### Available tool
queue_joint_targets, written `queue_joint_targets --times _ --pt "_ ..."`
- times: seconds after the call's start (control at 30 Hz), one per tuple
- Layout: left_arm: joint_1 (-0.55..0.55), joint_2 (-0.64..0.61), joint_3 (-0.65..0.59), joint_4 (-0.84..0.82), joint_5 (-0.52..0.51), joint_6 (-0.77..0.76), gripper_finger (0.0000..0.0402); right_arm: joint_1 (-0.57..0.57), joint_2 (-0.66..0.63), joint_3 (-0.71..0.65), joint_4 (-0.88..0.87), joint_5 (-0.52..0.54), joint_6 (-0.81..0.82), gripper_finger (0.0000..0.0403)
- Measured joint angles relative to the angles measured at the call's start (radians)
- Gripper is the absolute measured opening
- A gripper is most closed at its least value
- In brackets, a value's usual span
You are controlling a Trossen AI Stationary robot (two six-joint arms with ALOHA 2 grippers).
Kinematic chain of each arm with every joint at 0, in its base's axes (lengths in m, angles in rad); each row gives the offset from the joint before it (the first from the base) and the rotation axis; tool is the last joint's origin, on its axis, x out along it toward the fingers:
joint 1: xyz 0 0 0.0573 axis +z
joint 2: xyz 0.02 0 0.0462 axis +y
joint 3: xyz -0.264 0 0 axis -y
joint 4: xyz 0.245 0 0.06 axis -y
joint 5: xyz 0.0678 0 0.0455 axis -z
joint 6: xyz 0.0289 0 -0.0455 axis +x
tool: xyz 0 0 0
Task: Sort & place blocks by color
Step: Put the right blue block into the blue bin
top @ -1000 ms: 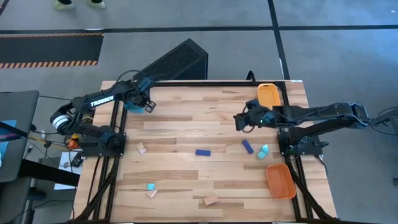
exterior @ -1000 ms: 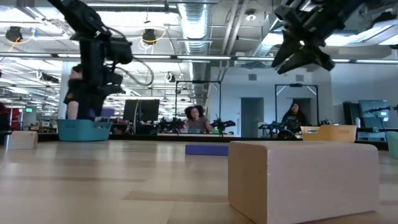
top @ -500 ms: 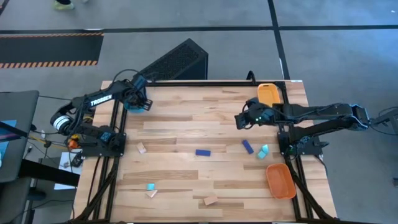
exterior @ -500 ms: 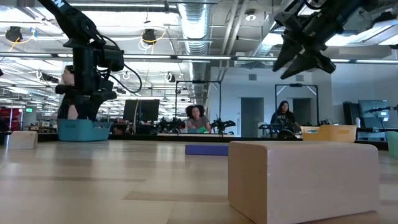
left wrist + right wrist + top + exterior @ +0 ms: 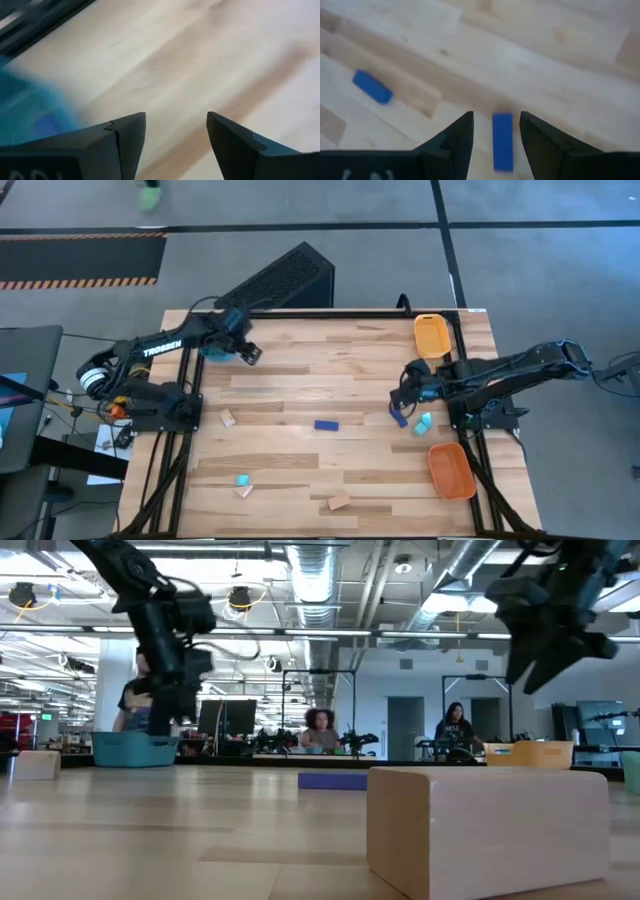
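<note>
Blue against pale wood, an oblong block (image 5: 502, 141) is lying on the bench (image 5: 330, 380) between the spread fingers (image 5: 456, 137) of the right gripper (image 5: 402, 408), which is hovering over it with nothing grasped. In the high view that same block (image 5: 399, 418) is sitting near the bench's right side, with a light cyan cube (image 5: 423, 423) just beside it. A second dark blue oblong (image 5: 326, 424) is resting near the middle of the bench, well apart from the first.

Across the bench, the left gripper (image 5: 247, 354) is hanging released above bare wood beside the blue tray (image 5: 212, 352) at the far left corner, its fingers (image 5: 127, 137) apart and holding nothing.

Pale tan wooden pieces are lying scattered along the left and near sides: one (image 5: 228, 418) by the left edge, one (image 5: 245, 491) touching or just beside a cyan cube (image 5: 241, 479), and one (image 5: 338, 501) near the front edge. The low view is showing this last piece (image 5: 485, 827) large in the foreground.

A yellow-orange tray (image 5: 433, 333) is sitting at the far right corner and an orange tray (image 5: 451, 470) at the near right edge. People (image 5: 318, 730) are standing in the room beyond.
</note>
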Motion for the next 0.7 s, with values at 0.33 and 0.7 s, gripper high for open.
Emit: queue_joint_targets --times 0.33,0.7 --pt "-0.393 -0.003 0.0 0.294 0.099 0.024 0.0186 0.161 0.211 0.0 0.009 -0.018 0.059 0.023" --pt "-0.563 -0.003 0.0 0.325 0.041 0.06 0.0186 0.05 0.471 0.0 0.077 -0.196 -0.117 0.0261"
